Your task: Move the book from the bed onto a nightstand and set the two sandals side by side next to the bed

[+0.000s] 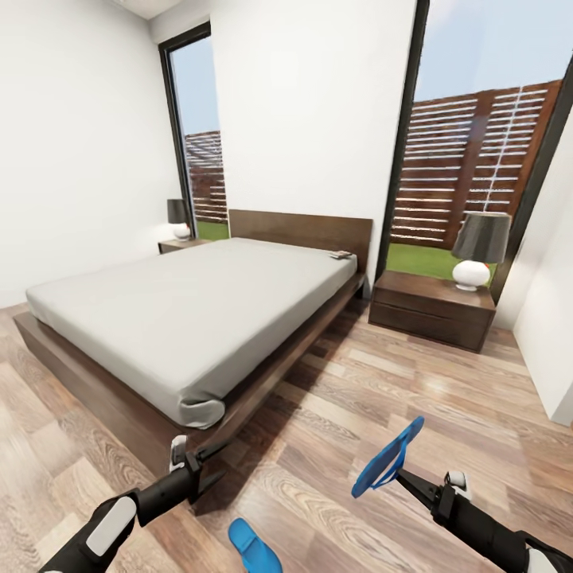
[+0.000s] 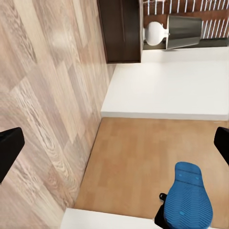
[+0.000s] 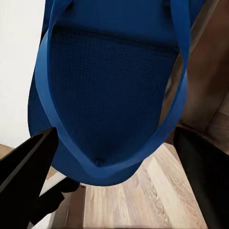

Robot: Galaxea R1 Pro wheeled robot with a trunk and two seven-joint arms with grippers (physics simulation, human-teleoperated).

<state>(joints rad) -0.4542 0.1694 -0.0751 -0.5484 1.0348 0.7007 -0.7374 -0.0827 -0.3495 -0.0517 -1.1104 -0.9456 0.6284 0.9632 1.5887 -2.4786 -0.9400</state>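
Sandal (image 1: pixel 388 461) held aloft, clamped in right tool (image 1: pixel 402 475) near bed (image 1: pixel 191 318); second sandal (image 1: pixel 253 547) on floor. Left tool (image 1: pixel 208 460) apart, empty. Risk: thin-edge grip slipping, dropping it misaligned.

Two lamps stand in the room — the near lamp (image 1: pixel 480 248), with a dark grey shade on a round white base, and the far lamp (image 1: pixel 178 216), like it, against the left wall. Behind the glass runs a slatted brown fence (image 1: pixel 477 167) with a strip of green grass (image 1: pixel 422 260) at its foot — pale blue sky above it.
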